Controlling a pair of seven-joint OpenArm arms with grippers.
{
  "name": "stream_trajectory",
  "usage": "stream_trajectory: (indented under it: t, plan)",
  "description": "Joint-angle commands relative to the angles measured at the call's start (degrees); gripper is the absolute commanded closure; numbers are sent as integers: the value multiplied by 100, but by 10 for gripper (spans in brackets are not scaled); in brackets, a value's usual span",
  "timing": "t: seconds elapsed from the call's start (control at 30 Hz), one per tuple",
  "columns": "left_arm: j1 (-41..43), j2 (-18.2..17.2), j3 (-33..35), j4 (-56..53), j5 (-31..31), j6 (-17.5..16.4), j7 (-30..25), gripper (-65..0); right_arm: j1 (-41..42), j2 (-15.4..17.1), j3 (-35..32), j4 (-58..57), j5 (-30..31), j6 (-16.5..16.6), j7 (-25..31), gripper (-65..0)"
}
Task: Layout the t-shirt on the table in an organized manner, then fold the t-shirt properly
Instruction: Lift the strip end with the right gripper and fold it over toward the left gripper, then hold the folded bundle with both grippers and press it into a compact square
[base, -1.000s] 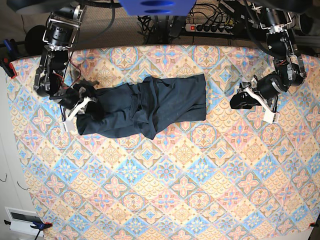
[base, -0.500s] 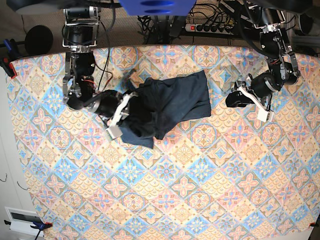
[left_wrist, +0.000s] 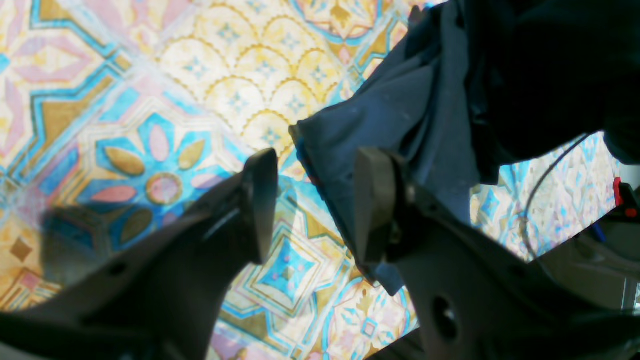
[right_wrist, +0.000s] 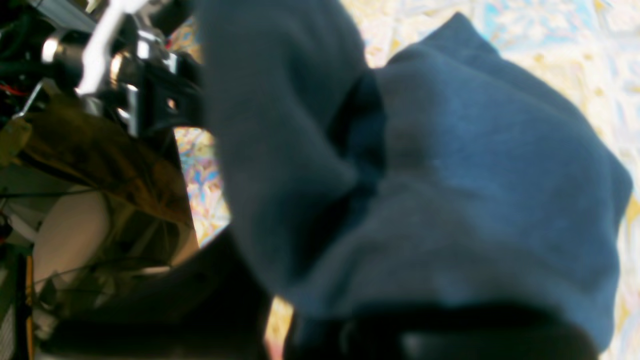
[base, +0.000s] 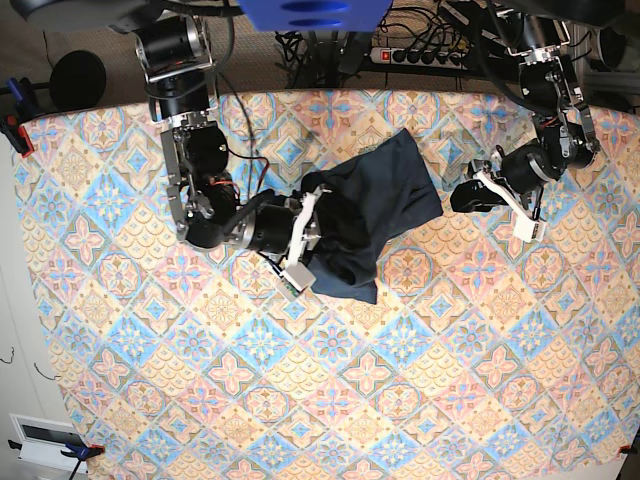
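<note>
The table (base: 470, 330) under its pink, blue and yellow tile cloth fills most of my base view, with cables and a power strip (base: 425, 55) along the far edge. On it the t-shirt (base: 385, 215) is now a bunched dark heap near the middle. A second ago it lay stretched out long toward the right arm's side, so the spread I had is gone (that is a step back for the layout).

The right gripper (base: 300, 245) has swept inward from the table's edge to the centre, dragging one end of the shirt with it. Cloth is draped over and around its jaws; the right wrist view shows mostly navy folds close to the camera. I judge it clamped on fabric, though I cannot see the fingertips themselves.

The left gripper (left_wrist: 312, 200) has crept closer to the heap. Its jaws stand parted with nothing between them, bare cloth pattern showing in the gap, and a hem corner of the shirt lies just beyond the far fingertip (left_wrist: 372, 195), not yet pinched.

My reading: the shirt is being regathered to be relaid, and folding has not begun.
</note>
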Motion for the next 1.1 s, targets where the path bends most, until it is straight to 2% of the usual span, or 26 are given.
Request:
stream_trajectory:
  t: [0.0,0.13,0.3,0.4,0.53,0.6,0.67,0.8,1.07]
  plan:
    - [-50,-72,-12,77,-110,-37,-86,-236,113,-28,-147,-20,-4,54,196,-83]
    - [-50,-72,-12,77,-110,-37,-86,-236,122,-28,-710,-161,-681,54,346,-148]
    - [-59,-72,287,77,-119,-37,-86,-236,131,-46,-1782,-126,-1534,54,557,-153]
    - [-59,-72,314,77,-119,-37,-95,-236,368,-292,-2327,-170,-2167,54,776,-153]
    - [-59,-72,314,77,-119,-37,-95,-236,509,-626,-2617,-178,-3073,54,794,-155]
    - [-59,-72,314,77,-119,-37,-95,-236,509,-652,-2609,-178,-3626,54,794,-160]
    - [-50,-72,314,77,-119,-37,-95,-236,509,-670,-2591,-178,-4057,54,803,-192]
    - [29,-72,296,77,-119,-37,-95,-236,500,-670,-2591,-90,-4163,54,803,-247]
    - [64,-72,314,95,-163,-37,-95,-236,351,-652,-2459,921,-4154,54,803,-247]
